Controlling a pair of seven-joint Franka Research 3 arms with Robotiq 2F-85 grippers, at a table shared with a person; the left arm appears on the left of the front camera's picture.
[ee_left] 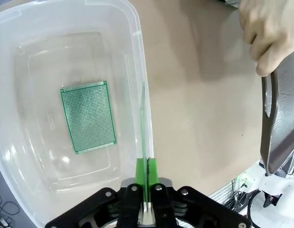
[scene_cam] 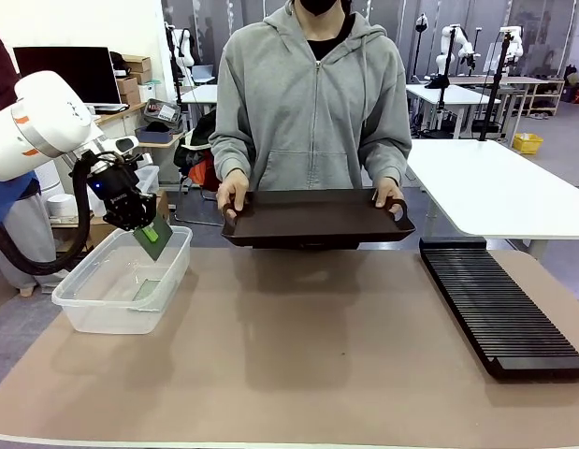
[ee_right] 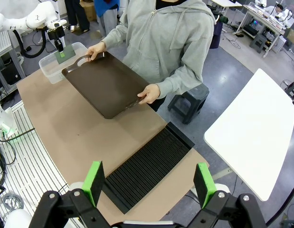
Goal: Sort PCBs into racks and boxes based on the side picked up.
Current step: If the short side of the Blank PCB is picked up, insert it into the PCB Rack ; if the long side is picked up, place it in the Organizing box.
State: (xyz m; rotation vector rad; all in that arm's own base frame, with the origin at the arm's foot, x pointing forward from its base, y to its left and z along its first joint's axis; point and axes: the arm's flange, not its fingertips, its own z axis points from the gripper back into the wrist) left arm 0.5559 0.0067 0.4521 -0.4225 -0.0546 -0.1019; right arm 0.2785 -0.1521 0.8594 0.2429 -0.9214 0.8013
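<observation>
Bright, even overhead light across the table (scene_cam: 298,365), no harsh glare. A soft shadow pools under the dark tray (scene_cam: 317,220) the person holds. Sheen glints off the clear tub (ee_left: 23,156) in the left wrist view. Both wrist views bow at the edges; the nearest fingers (ee_right: 94,183) look slightly soft.

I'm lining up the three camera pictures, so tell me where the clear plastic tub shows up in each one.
Front view: the clear tub sits at the table's left edge, under the left gripper, which is shut on a green PCB.
Left wrist view: its rim runs down the middle, the tub at picture left, a second PCB on its floor.
Right wrist view: small, upper left.
Shared landmark: the dark brown tray the person holds.
</observation>
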